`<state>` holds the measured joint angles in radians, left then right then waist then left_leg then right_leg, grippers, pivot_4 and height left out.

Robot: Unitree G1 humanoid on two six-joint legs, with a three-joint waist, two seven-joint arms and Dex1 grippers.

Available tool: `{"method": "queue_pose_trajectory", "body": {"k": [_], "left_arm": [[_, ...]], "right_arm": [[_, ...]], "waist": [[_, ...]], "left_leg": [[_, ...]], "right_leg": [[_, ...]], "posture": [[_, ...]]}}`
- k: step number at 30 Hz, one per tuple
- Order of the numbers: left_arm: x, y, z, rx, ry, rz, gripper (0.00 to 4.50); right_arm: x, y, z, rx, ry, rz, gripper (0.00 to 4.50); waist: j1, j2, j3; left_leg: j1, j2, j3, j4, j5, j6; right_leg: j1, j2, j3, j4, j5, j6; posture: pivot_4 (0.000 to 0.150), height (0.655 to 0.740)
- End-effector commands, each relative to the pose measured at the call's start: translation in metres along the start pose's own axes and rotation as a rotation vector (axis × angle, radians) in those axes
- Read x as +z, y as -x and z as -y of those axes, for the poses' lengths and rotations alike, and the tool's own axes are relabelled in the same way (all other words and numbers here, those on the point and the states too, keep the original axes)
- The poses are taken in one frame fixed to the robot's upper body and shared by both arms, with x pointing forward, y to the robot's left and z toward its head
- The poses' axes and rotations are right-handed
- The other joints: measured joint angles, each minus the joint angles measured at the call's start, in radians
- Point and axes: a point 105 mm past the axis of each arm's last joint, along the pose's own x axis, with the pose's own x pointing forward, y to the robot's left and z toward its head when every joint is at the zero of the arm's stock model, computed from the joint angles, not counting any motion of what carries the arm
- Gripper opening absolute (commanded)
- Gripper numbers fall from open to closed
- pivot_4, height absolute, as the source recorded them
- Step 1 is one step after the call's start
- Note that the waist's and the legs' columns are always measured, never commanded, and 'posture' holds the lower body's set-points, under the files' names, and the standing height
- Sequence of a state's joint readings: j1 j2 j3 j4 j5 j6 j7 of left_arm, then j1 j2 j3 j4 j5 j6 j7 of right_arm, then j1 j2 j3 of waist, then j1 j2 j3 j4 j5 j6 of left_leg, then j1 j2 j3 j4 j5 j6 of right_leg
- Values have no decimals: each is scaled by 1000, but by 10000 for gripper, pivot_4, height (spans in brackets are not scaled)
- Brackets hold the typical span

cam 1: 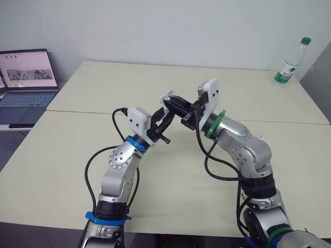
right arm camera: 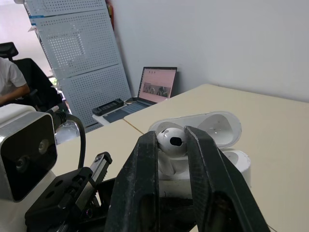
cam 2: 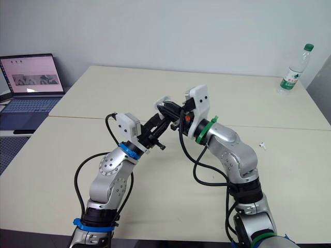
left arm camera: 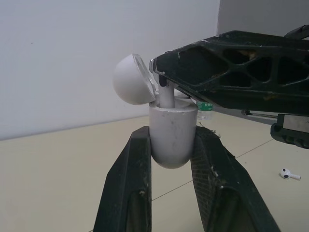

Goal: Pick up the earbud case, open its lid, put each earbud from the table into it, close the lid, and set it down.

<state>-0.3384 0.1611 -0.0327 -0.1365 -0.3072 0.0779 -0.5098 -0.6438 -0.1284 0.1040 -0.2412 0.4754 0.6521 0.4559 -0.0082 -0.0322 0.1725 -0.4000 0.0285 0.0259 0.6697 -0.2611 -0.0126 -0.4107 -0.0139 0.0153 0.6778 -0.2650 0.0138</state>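
My left gripper is shut on the white earbud case, held upright above the table with its lid swung open. My right gripper is shut on a white earbud, pinched by its head, directly over the case. The earbud's stem reaches down into the case's opening. In the head views the two grippers meet over the middle of the table. A second earbud lies on the table to the right of my right arm.
A water bottle stands at the table's far right corner. An open laptop sits on a lower surface past the table's left edge. A seam runs across the tabletop. A seated person and a pegboard are beyond the laptop.
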Motion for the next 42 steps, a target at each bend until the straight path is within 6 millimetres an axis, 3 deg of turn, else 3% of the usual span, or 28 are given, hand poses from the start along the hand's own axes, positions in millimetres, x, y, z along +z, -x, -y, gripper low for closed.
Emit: {"method": "queue_pose_trajectory", "body": {"k": [1, 4, 10, 14, 17, 20, 23, 25, 29, 32, 37, 42], "left_arm": [[22, -6, -2, 3, -32, 82, 7435], [23, -6, -2, 3, -34, 81, 7435], [22, -4, -2, 3, -36, 76, 7435], [19, -2, -3, 8, -33, 63, 7435], [14, 5, -8, 18, -37, 37, 7435], [9, 13, -11, 23, -42, 16, 7435], [7, 20, -13, 32, -43, 4, 7435], [5, 24, -14, 43, -45, -7, 7435], [1, 29, -13, 59, -42, -20, 7435], [-1, 29, -10, 54, -46, -27, 7435], [-1, 29, -10, 51, -49, -30, 7435], [0, 32, -12, 52, -54, -33, 7435]], "right_arm": [[1, 0, -3, 0, 36, 11, 7897], [2, 0, -2, -10, 46, 18, 17209], [8, 0, 0, -3, 106, 50, 17209], [33, 11, -11, 112, 76, 151, 17209], [47, 27, -6, 147, 82, 134, 17209], [49, 47, 18, 94, 113, 40, 17209], [39, 76, 59, -39, 165, -88, 23295], [26, 102, 90, -155, 179, -183, 29793], [-2, 151, 144, -382, 206, -352, 29793], [-19, 175, 172, -487, 246, -466, 29793], [-34, 202, 195, -518, 260, -609, 29793], [-45, 218, 201, -512, 189, -701, 29793]], "waist": [[0, 0, 0], [0, 0, 0], [0, 0, 0], [0, 0, 0], [1, 0, 0], [2, 0, 0], [4, 0, 0], [6, -1, 0], [6, -1, 1], [1, -1, 1], [0, -1, 1], [1, -1, 1]], "left_leg": [[0, 0, 0, 0, 0, 0], [0, 0, 0, 0, 0, 0], [0, 0, 0, 0, 0, 0], [0, 0, 0, -1, 0, 0], [0, 0, 0, -2, 0, 0], [0, 0, 0, -3, 0, 0], [0, 0, 0, -3, 0, 0], [0, 0, 0, -4, 0, 0], [0, -1, 2, -5, 0, 0], [0, 0, 4, -5, 0, 0], [2, 1, 4, -5, 0, 0], [1, 1, 3, -5, 0, 0]], "right_leg": [[0, 0, 0, 0, 0, 0], [0, 0, 0, 0, 0, 0], [0, 0, 0, -1, 0, 0], [0, 1, 0, -1, 0, 0], [0, 1, 0, -2, 0, 0], [0, -1, 0, -4, 0, 0], [0, -1, 0, -4, 0, 0], [0, -1, 0, -5, 0, 0], [1, 0, 1, -6, 0, 0], [0, 0, 2, -6, 0, 0], [0, 6, 3, -5, 0, 0], [0, 6, 3, -5, 0, 0]], "posture": [[1500, 7400], [1500, 7400], [1500, 7400], [1500, 7400], [1500, 7400], [1500, 7400], [1500, 7400], [1500, 7400], [1500, 7400], [1500, 7400], [1500, 7400], [1500, 7400]]}}
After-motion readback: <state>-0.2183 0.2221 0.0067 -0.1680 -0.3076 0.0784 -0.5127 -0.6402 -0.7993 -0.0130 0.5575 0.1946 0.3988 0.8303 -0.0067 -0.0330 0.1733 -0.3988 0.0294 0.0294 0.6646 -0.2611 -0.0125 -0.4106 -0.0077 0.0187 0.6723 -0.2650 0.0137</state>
